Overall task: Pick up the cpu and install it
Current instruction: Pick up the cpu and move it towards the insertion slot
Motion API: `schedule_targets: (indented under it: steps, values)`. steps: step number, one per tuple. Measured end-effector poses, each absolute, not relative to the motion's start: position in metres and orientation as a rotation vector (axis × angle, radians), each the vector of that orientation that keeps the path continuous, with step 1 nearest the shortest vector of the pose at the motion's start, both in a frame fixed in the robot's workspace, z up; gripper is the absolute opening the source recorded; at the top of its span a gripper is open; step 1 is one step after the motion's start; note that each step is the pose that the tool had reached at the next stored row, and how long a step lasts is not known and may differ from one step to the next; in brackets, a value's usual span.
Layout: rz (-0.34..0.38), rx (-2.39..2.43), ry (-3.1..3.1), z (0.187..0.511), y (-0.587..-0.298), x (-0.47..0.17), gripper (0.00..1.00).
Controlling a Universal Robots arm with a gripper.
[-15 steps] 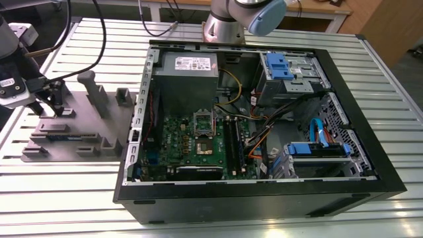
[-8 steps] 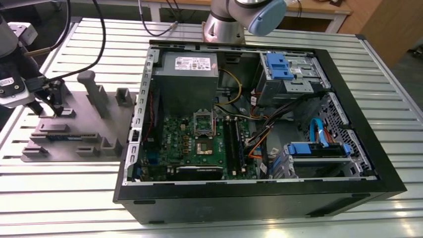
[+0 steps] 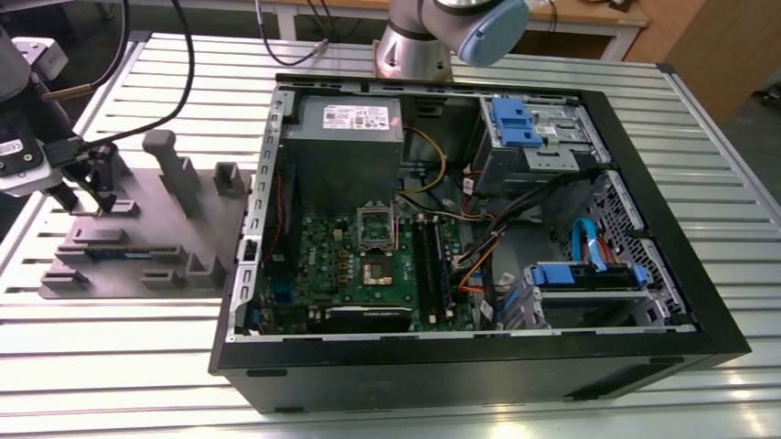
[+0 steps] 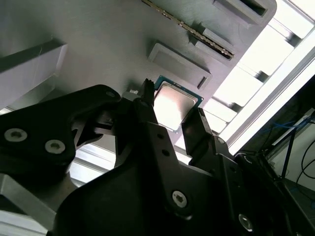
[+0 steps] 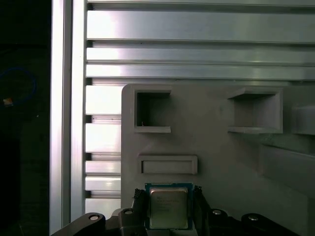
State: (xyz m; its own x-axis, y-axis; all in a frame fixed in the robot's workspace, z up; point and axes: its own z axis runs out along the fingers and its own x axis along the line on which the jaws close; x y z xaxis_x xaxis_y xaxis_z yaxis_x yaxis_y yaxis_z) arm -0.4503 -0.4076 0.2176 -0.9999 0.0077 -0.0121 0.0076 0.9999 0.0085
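The cpu (image 5: 168, 204) is a small square chip with a shiny metal top. It lies flat on the grey fixture plate (image 5: 216, 162), below a shallow rectangular recess. In both wrist views my gripper (image 5: 169, 216) straddles it, with one black finger (image 5: 139, 209) pressed against each side of the chip. The second wrist view shows the cpu (image 4: 173, 104) framed by the same fingertips (image 4: 196, 129). In the exterior view my gripper (image 3: 88, 203) is lowered onto the plate (image 3: 146, 238) at the exterior view's left, beside the open computer case (image 3: 476, 357).
Upright grey blocks (image 3: 171, 174) and slotted holders stand on the fixture plate close to the gripper. The case holds the green motherboard (image 3: 366, 274), a grey power supply (image 3: 347, 123), blue drive bays (image 3: 525, 128) and loose cables. Everything rests on a ribbed aluminium table (image 3: 123, 366).
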Motion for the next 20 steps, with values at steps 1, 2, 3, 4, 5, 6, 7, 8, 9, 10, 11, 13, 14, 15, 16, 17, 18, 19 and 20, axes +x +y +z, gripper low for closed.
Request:
schedule_targets:
  steps: [1, 2, 3, 4, 5, 6, 7, 8, 9, 10, 11, 13, 14, 15, 16, 17, 18, 19, 20]
  values:
    - [0.013, 0.012, 3.129, 0.2176, -0.4076, -0.4503, 0.47]
    - [0.013, 0.012, 3.129, 0.2177, -0.4077, -0.4503, 0.47]
    - [0.013, 0.012, 3.13, 0.2178, -0.4077, -0.4503, 0.47]
    - [0.013, 0.012, 3.13, 0.2179, -0.4077, -0.4503, 0.47]
    - [0.013, 0.012, 3.13, 0.2179, -0.4077, -0.4503, 0.47]
    - [0.013, 0.012, 3.13, 0.2179, -0.4077, -0.4503, 0.47]
    - [0.013, 0.012, 3.13, 0.2179, -0.4077, -0.4503, 0.47]
    - [0.013, 0.012, 3.13, 0.2181, -0.4077, -0.4503, 0.47]
    - [0.013, 0.012, 3.13, 0.2186, -0.4077, -0.4504, 0.47]
    - [0.013, 0.012, 3.13, 0.2191, -0.4077, -0.4504, 0.47]
    - [0.013, 0.012, 3.13, 0.2195, -0.4077, -0.4503, 0.47]
    - [0.013, 0.012, 3.13, 0.2206, -0.4077, -0.4503, 0.47]
    - [0.013, 0.012, 3.13, 0.2214, -0.4077, -0.4504, 0.47]
    - [0.013, 0.012, 3.13, 0.2225, -0.4077, -0.4503, 0.47]
    - [0.013, 0.012, 3.13, 0.2231, -0.4077, -0.4503, 0.47]
    - [0.013, 0.012, 3.129, 0.223, -0.4076, -0.4503, 0.47]
    - [0.013, 0.012, 3.129, 0.223, -0.4076, -0.4503, 0.47]
    - [0.013, 0.012, 3.13, 0.2233, -0.4077, -0.4503, 0.47]
    - [0.013, 0.012, 3.13, 0.2234, -0.4077, -0.4503, 0.47]
